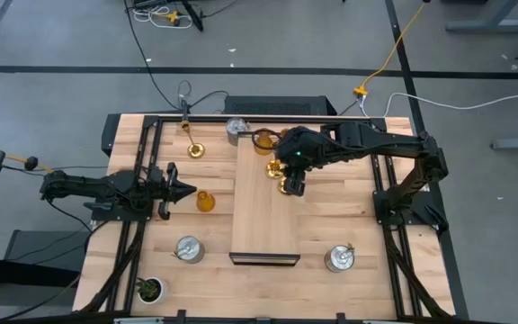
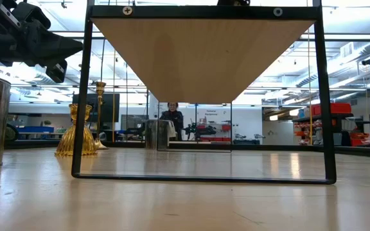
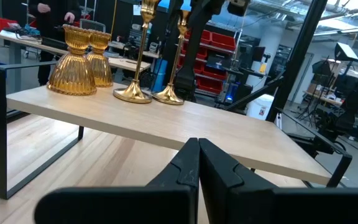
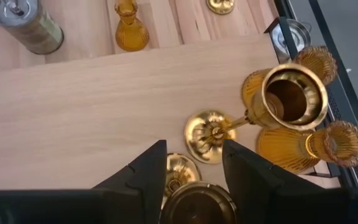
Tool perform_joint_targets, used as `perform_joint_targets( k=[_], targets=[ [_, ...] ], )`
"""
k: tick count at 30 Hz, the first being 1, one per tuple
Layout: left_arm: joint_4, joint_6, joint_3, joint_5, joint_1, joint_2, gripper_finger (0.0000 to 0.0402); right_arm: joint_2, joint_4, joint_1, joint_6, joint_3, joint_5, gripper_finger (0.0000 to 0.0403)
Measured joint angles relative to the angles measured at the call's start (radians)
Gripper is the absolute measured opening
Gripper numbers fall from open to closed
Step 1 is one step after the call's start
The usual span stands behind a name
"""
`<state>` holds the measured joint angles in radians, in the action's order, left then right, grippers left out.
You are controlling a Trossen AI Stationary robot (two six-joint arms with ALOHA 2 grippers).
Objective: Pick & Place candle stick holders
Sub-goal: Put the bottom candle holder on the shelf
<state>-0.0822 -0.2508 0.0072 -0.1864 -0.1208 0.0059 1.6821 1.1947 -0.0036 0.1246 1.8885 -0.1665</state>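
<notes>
Bench status. The wooden table (image 1: 349,225) carries a raised shelf (image 1: 263,225) down its middle, which I read as the drop-off place. The right arm reaches in over the shelf's far half. The right gripper (image 4: 194,152) is set narrow around the cup of a gold holder (image 4: 197,208), pads against its sides, and the base looks to be resting on the board, so I judge this one is being set down, not yet let go. The left arm waits over the table's left side, and the left gripper (image 1: 187,190) is closed on nothing. On the shelf near its far edge are two amber bell holders (image 4: 303,146) and a second gold stick (image 4: 289,96), upright just beside the held one. That makes four of nine on the shelf, by my count. Left on the table are a silver holder (image 1: 237,130) by the shelf's far left corner, a silver holder (image 1: 188,249) near the left front, a silver holder (image 1: 338,259) near the right front, one amber holder (image 1: 205,201) just ahead of the left gripper, and one gold holder (image 1: 195,150) toward the far left. The small potted plant (image 1: 149,289) sits at the front left corner and is not part of the job.
</notes>
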Motion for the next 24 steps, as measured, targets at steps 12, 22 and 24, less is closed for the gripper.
perform_joint_targets(
  k=[12,22,24],
  targets=[
    [0.0,0.0,0.0,0.0,0.0,0.0,0.001,0.0,-0.017,0.0,-0.001,0.0,0.0,0.0157],
    [0.0,0.0,0.0,0.0,0.0,0.0,0.001,-0.02,-0.059,0.001,-0.047,0.0,0.032,0.0158],
    [0.0,0.0,0.0,0.0,0.0,0.0,0.001,-0.025,-0.066,0.001,-0.047,0.0,0.035,0.0158]
  ],
)
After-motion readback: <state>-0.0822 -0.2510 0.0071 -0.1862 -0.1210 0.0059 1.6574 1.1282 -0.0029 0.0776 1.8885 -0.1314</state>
